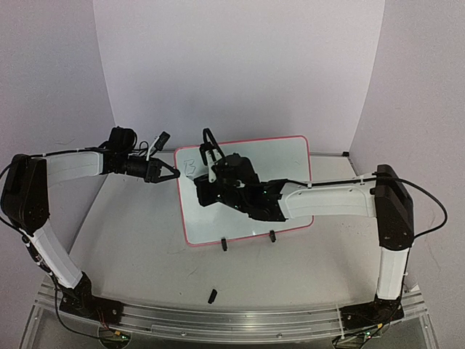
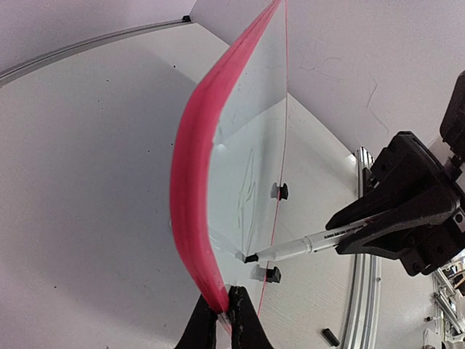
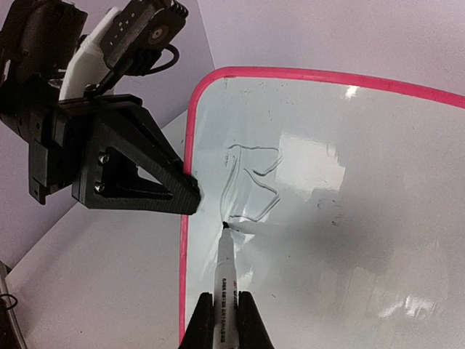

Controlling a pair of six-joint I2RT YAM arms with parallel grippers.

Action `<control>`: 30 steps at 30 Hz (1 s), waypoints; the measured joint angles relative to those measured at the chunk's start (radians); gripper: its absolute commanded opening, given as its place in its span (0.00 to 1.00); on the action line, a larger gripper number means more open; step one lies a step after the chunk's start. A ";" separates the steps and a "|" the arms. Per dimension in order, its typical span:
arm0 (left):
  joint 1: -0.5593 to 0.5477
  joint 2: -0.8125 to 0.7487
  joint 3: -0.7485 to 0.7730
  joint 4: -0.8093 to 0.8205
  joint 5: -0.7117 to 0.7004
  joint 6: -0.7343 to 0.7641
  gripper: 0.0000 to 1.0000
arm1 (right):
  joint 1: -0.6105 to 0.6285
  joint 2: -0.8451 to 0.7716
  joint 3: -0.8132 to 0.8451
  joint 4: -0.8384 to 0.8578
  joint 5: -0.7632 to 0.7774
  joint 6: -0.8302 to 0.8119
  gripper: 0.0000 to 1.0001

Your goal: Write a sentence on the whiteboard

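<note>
Whiteboard (image 1: 290, 156), upright on clip feet (image 1: 224, 245) between the arms: left gripper (image 2: 224, 302) pinched shut on its red edge, steadying it; right gripper (image 3: 225, 302) clamping marker (image 3: 225, 269), tip on board under the sentence (image 3: 251, 182), so far apparently one B.

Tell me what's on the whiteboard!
Just one letter, seemingly a B, near the top left corner of the whiteboard, with the marker tip touching beside it. The right arm covers the board's middle in the top view, hiding anything there.
</note>
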 measured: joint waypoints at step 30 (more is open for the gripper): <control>-0.014 -0.017 0.005 -0.024 -0.007 0.009 0.00 | -0.099 -0.265 -0.170 -0.011 -0.310 0.018 0.00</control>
